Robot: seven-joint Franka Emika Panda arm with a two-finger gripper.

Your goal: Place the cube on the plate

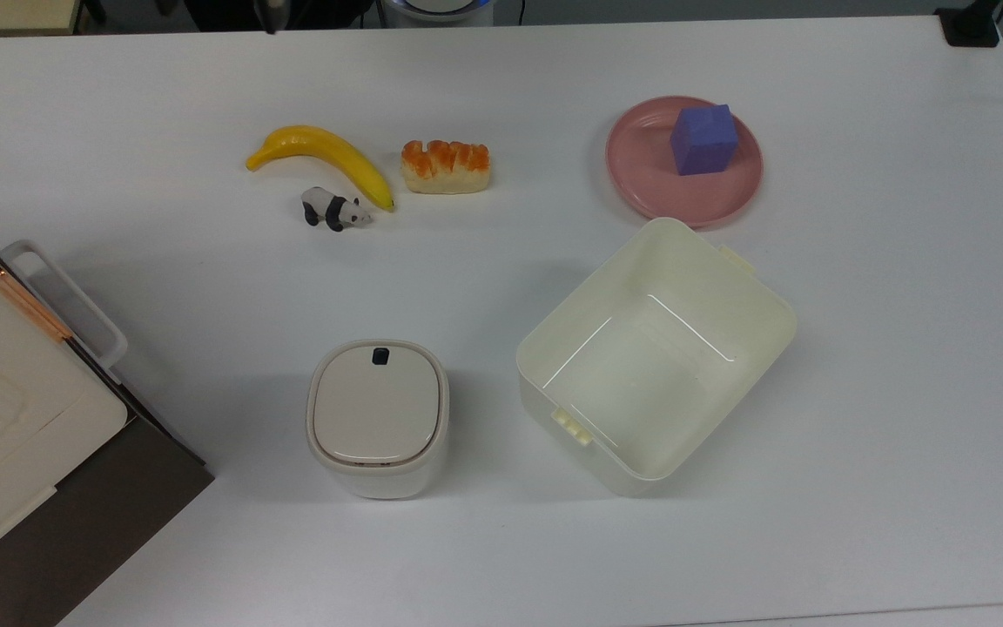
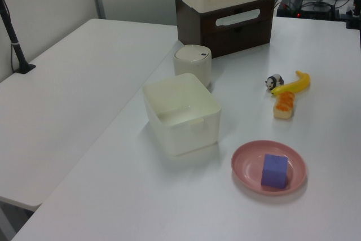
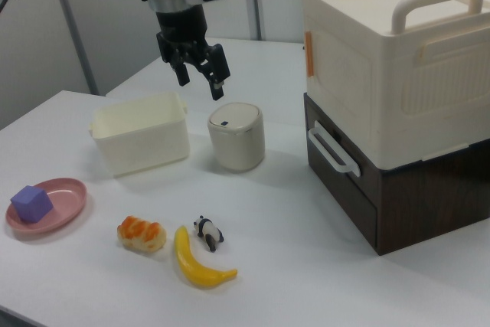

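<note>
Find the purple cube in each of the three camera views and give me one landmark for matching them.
Top view: the cube sits on the pink plate, upper right of the picture.
Left view: the cube is on the plate, lower right.
Right view: the cube is on the plate, far left, below the middle.
Shared landmark: the cream tub beside the plate.

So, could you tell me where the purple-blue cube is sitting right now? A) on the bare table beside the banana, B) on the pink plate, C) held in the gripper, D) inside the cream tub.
B: the cube rests on the plate, off-centre toward the top view's right, while the gripper hangs open and empty above the table, well away from it.
</note>
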